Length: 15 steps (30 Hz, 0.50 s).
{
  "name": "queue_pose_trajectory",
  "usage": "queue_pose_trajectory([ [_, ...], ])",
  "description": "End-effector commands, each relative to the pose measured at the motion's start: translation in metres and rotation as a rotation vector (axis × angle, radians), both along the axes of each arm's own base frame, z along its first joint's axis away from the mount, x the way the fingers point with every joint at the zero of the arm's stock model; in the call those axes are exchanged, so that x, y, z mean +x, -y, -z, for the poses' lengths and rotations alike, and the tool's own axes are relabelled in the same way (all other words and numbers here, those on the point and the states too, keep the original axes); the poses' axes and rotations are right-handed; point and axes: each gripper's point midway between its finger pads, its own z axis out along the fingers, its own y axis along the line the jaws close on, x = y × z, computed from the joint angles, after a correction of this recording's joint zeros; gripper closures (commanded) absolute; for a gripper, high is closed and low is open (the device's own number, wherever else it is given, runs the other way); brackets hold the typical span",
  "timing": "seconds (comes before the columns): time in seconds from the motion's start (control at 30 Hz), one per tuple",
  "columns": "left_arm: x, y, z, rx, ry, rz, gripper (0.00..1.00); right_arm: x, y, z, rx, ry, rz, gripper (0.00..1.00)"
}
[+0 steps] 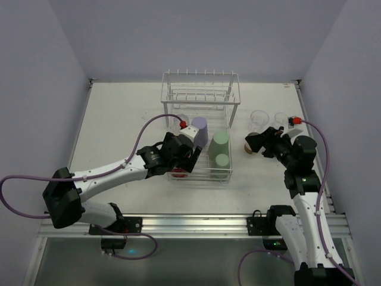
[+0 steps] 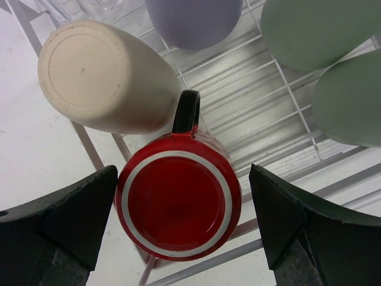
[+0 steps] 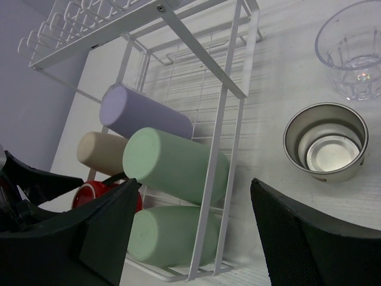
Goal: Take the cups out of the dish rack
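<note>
Left fingers [image 2: 65, 220] spread, flanking red cup [image 2: 178, 205] at dish rack [image 2: 256, 107] edge; right fingers [image 3: 309, 238] spread over table [image 3: 286, 77].

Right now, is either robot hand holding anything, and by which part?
Nothing is held. The left gripper is open either side of the red mug, not clamped on it. The right gripper is open too, above the table beside a metal cup.

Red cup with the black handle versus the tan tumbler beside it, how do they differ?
The red cup with a black handle has a white ring round its base; the plain tan tumbler shows no handle. The red cup sits between the open fingers of the left gripper; the tan tumbler lies outside them. Both lie in the white wire dish rack, bases toward the left wrist camera.
</note>
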Motion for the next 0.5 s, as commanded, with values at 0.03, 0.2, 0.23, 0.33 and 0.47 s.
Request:
queue_pose_trajectory([
  [0.03, -0.014, 0.011, 0.015, -0.02, -0.077, 0.06, 0.06, 0.0, -0.004, -0.012, 0.008, 0.038, -0.02, 0.22],
  [0.2, -0.017, 0.024, 0.013, -0.079, -0.088, 0.099, 0.11, 0.0, -0.003, -0.013, 0.005, 0.039, -0.016, 0.22],
  [0.23, -0.018, 0.027, 0.011, -0.094, -0.086, 0.108, 0.12, 0.0, -0.003, -0.013, 0.005, 0.039, -0.016, 0.22],
  [0.33, -0.013, 0.029, 0.001, -0.107, -0.058, 0.106, 0.11, 0.0, -0.004, -0.012, 0.007, 0.034, -0.021, 0.22],
  [0.47, -0.007, 0.016, -0.006, -0.06, -0.026, 0.056, 0.0, 0.0, -0.004, -0.011, 0.006, 0.032, -0.024, 0.21],
])
